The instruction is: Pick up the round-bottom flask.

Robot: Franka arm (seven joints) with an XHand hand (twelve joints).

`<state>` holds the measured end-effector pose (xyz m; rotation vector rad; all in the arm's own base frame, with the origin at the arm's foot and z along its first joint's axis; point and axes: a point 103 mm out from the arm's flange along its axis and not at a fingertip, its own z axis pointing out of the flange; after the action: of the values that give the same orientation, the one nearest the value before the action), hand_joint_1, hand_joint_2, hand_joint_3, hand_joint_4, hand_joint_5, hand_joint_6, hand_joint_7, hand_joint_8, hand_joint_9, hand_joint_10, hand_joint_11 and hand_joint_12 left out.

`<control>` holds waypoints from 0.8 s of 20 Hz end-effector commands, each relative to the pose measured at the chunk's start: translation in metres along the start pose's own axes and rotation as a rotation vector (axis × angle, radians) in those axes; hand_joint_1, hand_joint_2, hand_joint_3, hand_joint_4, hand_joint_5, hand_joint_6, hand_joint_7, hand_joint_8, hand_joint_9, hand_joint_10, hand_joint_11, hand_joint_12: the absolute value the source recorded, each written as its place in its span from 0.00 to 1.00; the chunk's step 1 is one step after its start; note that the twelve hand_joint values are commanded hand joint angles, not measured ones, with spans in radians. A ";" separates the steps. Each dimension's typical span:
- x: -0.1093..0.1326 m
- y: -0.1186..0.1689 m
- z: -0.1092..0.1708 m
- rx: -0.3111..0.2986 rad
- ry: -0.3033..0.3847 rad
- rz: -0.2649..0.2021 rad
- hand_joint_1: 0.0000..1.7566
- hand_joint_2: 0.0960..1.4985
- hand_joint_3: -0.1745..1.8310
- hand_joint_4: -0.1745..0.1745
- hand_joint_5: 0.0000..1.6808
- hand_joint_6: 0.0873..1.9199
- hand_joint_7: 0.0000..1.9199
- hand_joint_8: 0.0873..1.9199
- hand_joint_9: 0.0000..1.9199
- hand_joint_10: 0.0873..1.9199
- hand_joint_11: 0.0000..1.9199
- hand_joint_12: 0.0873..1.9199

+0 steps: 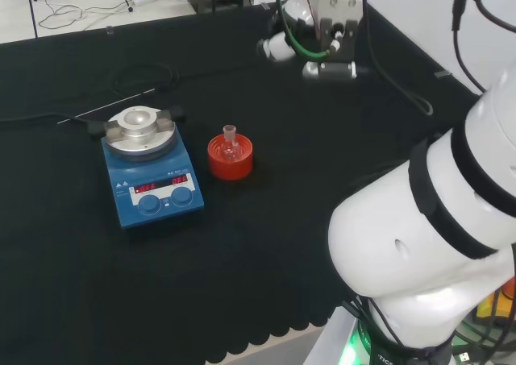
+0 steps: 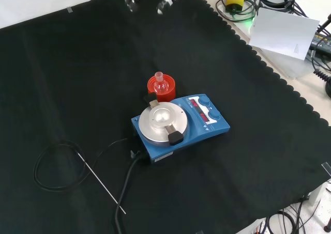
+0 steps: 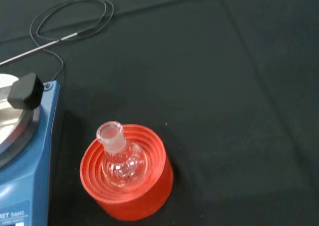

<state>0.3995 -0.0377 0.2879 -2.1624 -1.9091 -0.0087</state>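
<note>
My hand [image 1: 326, 39] hangs well apart from the flask [image 1: 230, 142], which sits in its red stand [image 1: 230, 159].

In the head view the clear flask stands neck up in the red ribbed stand, just right of the blue hotplate [image 1: 153, 184], while my hand is up and to the right, above bare cloth [image 1: 266, 252]. My fingers stand apart with nothing between them. In the front view the flask [image 2: 160, 85] and stand [image 2: 162, 88] are just behind the hotplate [image 2: 181, 125], near the middle of the cloth, well away from its scalloped edges. A thin rod [image 2: 101, 180] and a black cable [image 2: 57, 167] lie at the lower left. Open cloth lies all round the stand except on the hotplate side.
</note>
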 end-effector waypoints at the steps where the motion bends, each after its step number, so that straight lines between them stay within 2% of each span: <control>1: -0.008 0.012 0.049 0.035 0.070 -0.005 0.43 0.59 0.23 0.42 0.32 0.12 0.13 0.33 0.20 0.34 0.03 0.73; 3: -0.003 0.013 0.061 0.049 0.072 -0.016 0.44 0.53 0.30 0.42 0.32 0.13 0.14 0.33 0.21 0.34 0.04 0.73; 6: 0.005 0.015 0.074 0.058 0.081 -0.034 0.46 0.47 0.35 0.42 0.32 0.13 0.14 0.34 0.21 0.34 0.04 0.73; 12: 0.016 0.022 0.096 0.099 0.096 -0.065 0.47 0.43 0.37 0.42 0.30 0.13 0.15 0.34 0.23 0.34 0.06 0.73; 16: 0.021 0.026 0.111 0.096 0.107 -0.085 0.47 0.41 0.38 0.43 0.29 0.12 0.15 0.34 0.23 0.34 0.06 0.72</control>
<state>0.4047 -0.0105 0.1937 -2.0136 -1.8784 -0.0227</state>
